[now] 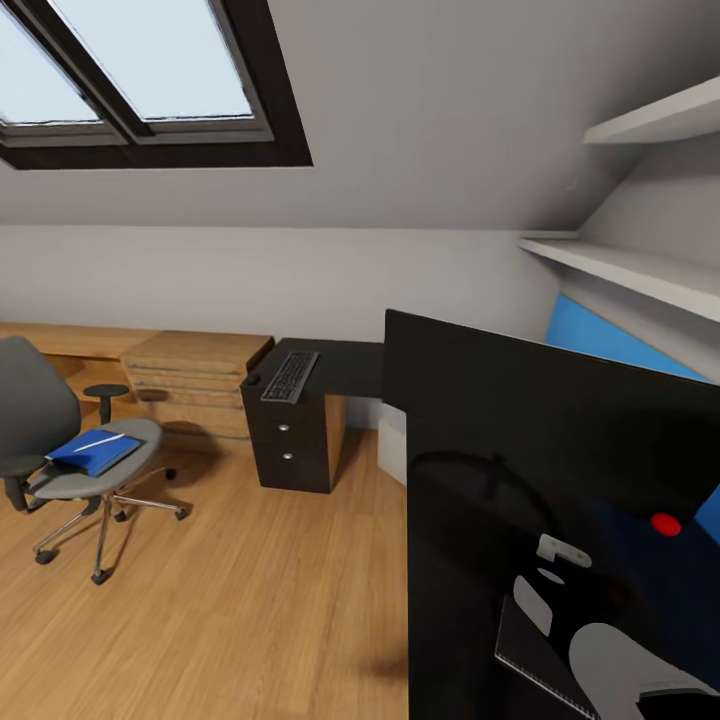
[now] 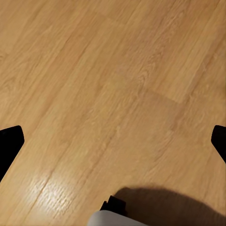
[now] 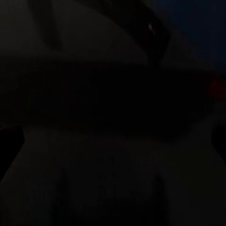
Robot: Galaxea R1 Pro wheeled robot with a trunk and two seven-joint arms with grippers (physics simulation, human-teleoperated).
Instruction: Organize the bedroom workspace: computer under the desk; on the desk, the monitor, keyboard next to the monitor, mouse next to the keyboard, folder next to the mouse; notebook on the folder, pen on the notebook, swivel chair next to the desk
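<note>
Over at the lower left of the head view stood the swivel chair [image 1: 60,440], and on its seat lay the blue folder [image 1: 93,452] with the white pen [image 1: 100,441] resting on top. The folder's long axis ran slantwise, from lower left up toward the right, and the pen lay roughly along it. Everything on that chair sat well off to the robot's left, so by my reckoning the left arm was the nearer one for fetching the folder, though the robot looked too far away to reach it without first rolling closer.

The left gripper [image 2: 113,141] hung over bare wooden floor [image 2: 117,70], its fingers spread wide apart and holding nothing.

Across the lower right of the head view loomed the black monitor [image 1: 560,440], very close to the camera, a small round red object showing by its lower edge. The right wrist view was almost wholly dark, pressed near that same screen, and I could not tell whether the right gripper [image 3: 113,141] was apart, together or clamped on anything.

Farther back, mid-frame, the keyboard [image 1: 290,376] lay on the black table [image 1: 350,365], its length pointing away from the robot. The keyboard's place on that table was well apart from the chair.
</note>
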